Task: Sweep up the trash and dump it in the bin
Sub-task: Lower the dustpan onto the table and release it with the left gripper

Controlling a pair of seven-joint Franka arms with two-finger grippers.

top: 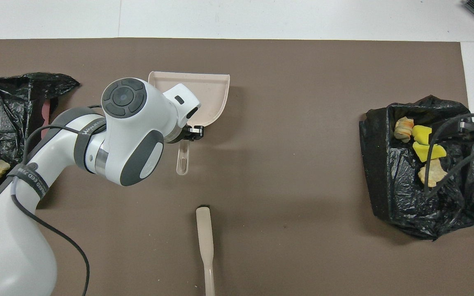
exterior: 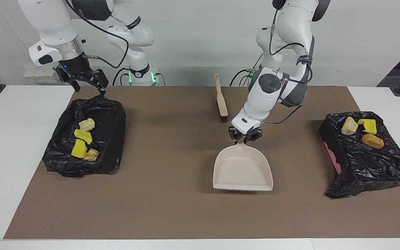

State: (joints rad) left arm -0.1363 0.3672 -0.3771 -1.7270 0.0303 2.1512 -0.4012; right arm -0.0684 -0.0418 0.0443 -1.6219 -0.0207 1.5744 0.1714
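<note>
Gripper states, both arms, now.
Left gripper: shut on the dustpan handle.
Right gripper: open, empty, over the bin edge.

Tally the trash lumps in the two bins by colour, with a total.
Yellow sponge pieces: 3
Pale beige rock-like chunks: 3
Orange-brown lump: 1
Total: 7, four in the bin at the right arm's end, three in the bin at the left arm's end.
</note>
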